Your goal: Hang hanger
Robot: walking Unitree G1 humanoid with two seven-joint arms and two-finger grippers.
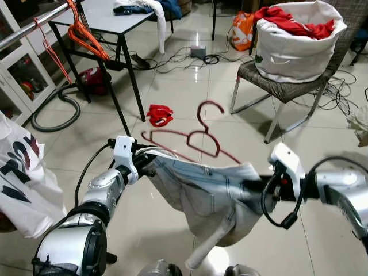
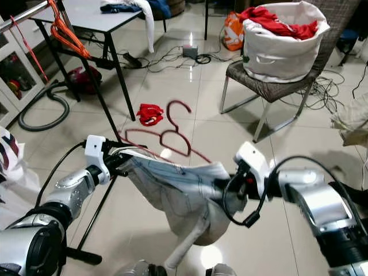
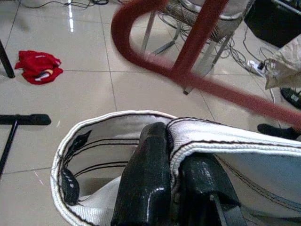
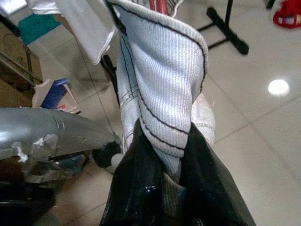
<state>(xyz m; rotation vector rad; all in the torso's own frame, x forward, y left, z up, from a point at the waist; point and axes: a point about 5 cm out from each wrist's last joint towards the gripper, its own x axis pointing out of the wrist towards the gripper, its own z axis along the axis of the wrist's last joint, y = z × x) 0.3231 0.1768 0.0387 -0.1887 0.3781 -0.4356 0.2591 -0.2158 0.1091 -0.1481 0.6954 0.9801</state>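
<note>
Now a pale denim garment [image 1: 213, 198] is stretched between both claws, its waistband running crosswise from one to the other. The left claw [image 1: 145, 163] is clamped tight on one end of the waistband; in the left wrist view its fingers [image 3: 150, 183] are seen pinched over the white hem. The right claw [image 1: 253, 185] is closed on the other end, with ribbed fabric bunched between its black fingers [image 4: 141, 188] in the right wrist view. The rest of the cloth is left sagging below both claws toward the tiled floor [image 1: 190, 86].

Just beyond the claws, a dark red hanger [image 1: 198, 138] is seen threaded into the waistband, its long bar laid along the span between the claws, its hook pointed up and away from the robot. Whether the bar is gripped cannot be told.

Farther ahead of the left claw, a red rag [image 1: 159, 115] is lying on the floor. Up past it, orange hangers [image 1: 86, 34] are hung on a rail [image 1: 31, 26] beside a bench [image 1: 109, 20]. Well ahead of the right claw, a laundry basket [image 1: 296, 52] is set on a chair [image 1: 282, 92].
</note>
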